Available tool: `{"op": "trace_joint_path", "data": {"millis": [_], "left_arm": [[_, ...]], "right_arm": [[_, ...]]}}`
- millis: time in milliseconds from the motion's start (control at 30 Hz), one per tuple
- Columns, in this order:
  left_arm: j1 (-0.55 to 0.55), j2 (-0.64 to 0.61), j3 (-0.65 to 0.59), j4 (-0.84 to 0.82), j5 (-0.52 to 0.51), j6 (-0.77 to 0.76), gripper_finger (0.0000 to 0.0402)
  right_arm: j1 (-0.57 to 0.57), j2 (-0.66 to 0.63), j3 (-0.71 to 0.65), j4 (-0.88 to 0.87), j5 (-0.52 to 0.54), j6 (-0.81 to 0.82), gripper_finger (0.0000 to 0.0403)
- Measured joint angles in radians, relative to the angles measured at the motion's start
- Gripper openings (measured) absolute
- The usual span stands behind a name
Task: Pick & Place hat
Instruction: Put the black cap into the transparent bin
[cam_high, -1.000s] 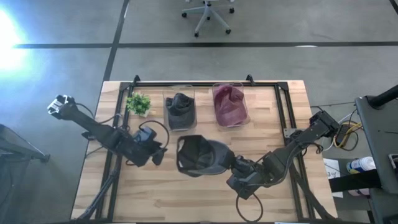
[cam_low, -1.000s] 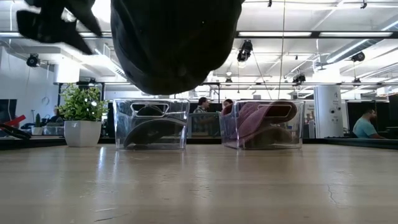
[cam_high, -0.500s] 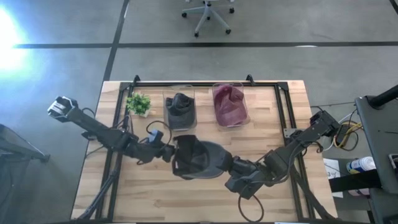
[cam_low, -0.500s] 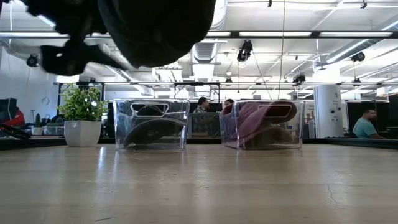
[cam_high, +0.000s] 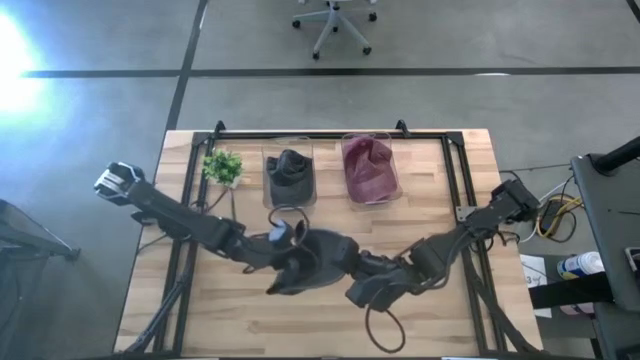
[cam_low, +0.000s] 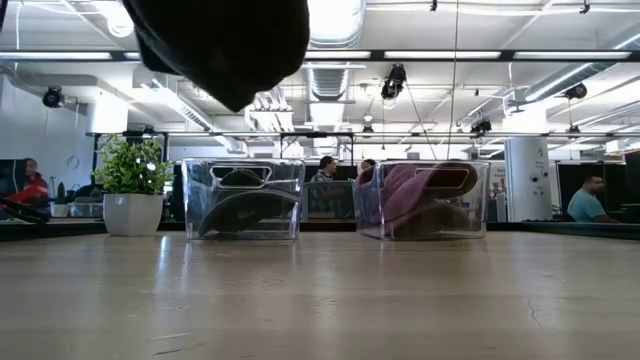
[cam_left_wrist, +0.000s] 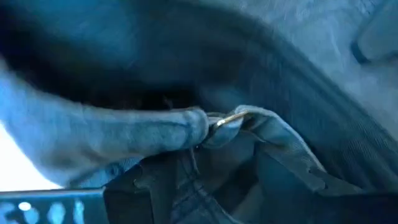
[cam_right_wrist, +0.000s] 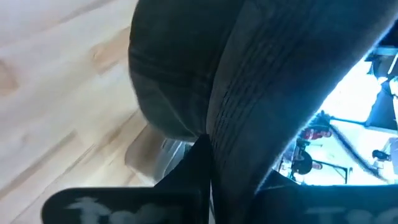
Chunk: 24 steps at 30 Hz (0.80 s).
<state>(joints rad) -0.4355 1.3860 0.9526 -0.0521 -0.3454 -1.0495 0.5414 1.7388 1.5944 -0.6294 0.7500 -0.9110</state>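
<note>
The dark hat (cam_high: 315, 262) is held in the air above the middle of the table (cam_high: 440, 320), well clear of the wood in the low view, where it hangs at the upper edge. It is gripped by the right end effector (cam_high: 352, 268), whose fingers are seen in the right wrist view closed on a fold of the fabric. The left end effector (cam_high: 278, 243) is pressed against the hat's other side; its wrist view is filled with cloth and a small metal buckle (cam_left_wrist: 225, 120), and its fingers are part open.

The pick is judged done; the placing is not. The hat has yet to be carried to a container and released.

At the far side of the table stand two clear bins: the left bin (cam_high: 289, 180) already holds a dark hat, the right bin (cam_high: 368, 168) a maroon one. A small potted plant (cam_high: 222, 165) stands just beside the left bin. Between the lifted hat and the bins the wood is bare, so nothing is seen to block the way; the plant is the nearest thing that could be knocked.
</note>
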Motion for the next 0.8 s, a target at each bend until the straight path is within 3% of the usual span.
{"op": "trace_joint_path", "data": {"millis": [167, 367, 467, 800], "left_arm": [[0.000, 0.053, 0.056, -0.010, 0.052, 0.048, 0.0202], [-0.002, 0.022, 0.060, 0.000, 0.100, 0.039, 0.0202], [-0.003, -0.008, 0.060, 0.004, 0.105, 0.038, 0.0202], [-0.002, -0.190, 0.054, -0.053, 0.071, 0.090, 0.0202]], "right_arm": [[0.002, 0.027, 0.000, 0.056, -0.010, 0.045, 0.0013], [-0.002, 0.028, -0.001, 0.131, 0.015, 0.484, 0.0013], [-0.003, 0.029, -0.002, 0.198, 0.021, 0.640, 0.0014], [0.005, 0.009, 0.001, 0.234, 0.042, 0.890, 0.0013]]}}
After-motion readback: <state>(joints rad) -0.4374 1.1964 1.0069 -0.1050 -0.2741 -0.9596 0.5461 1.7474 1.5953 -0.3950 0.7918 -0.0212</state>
